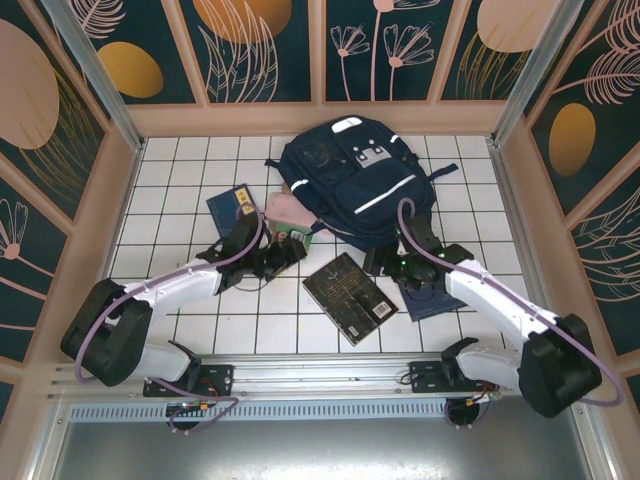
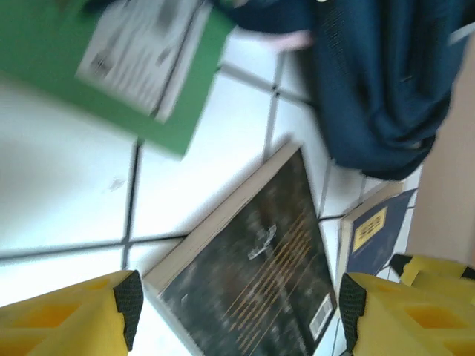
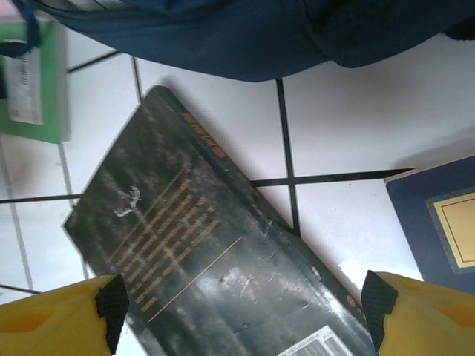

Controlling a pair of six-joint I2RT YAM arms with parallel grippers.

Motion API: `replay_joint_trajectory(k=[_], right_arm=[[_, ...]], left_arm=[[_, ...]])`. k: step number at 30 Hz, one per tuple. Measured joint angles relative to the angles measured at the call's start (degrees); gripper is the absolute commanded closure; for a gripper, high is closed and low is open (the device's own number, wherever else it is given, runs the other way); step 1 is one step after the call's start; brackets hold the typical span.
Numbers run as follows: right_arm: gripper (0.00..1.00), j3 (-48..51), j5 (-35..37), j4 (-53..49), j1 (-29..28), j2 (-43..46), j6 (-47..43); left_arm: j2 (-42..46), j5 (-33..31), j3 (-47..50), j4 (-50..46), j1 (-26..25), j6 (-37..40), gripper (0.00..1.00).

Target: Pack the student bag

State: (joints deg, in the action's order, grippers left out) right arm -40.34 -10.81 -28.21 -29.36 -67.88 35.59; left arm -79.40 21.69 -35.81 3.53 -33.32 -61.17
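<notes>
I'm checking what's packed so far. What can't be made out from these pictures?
- Inside of the student bag: top view, its own fabric covers it.
- Green book cover print: left wrist view, motion-blurred.
- Navy book: top view, mostly under the right arm.
- Pink item: top view, partly hidden by the bag.

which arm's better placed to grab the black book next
Probably right: the right gripper hangs open close over the black book; the left gripper, also open, sits farther from it.

The top camera looks down from high behind the dark book (image 1: 350, 297); both wrist cameras hang close over it, sharing it.
</notes>
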Motion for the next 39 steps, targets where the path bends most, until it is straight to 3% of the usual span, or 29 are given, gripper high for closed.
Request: replay_joint_trajectory(k=[12, 26, 39], right_arm=[[0.16, 0.07, -1.36, 6.91, -1.62, -13.2, -0.79], [0.17, 0.87, -2.51, 10.49, -5.53, -15.28, 0.81], [0.17, 1.53, -2.23, 11.78, -5.51, -15.43, 2.71]], left_arm=[[-0.07, 2.36, 8.26, 12.5, -3.69, -10.36, 0.27], [-8.87, 3.91, 7.32, 18.95, -5.33, -12.48, 0.29], [-7.78, 5.16, 6.84, 21.81, -5.33, -14.12, 0.34]])
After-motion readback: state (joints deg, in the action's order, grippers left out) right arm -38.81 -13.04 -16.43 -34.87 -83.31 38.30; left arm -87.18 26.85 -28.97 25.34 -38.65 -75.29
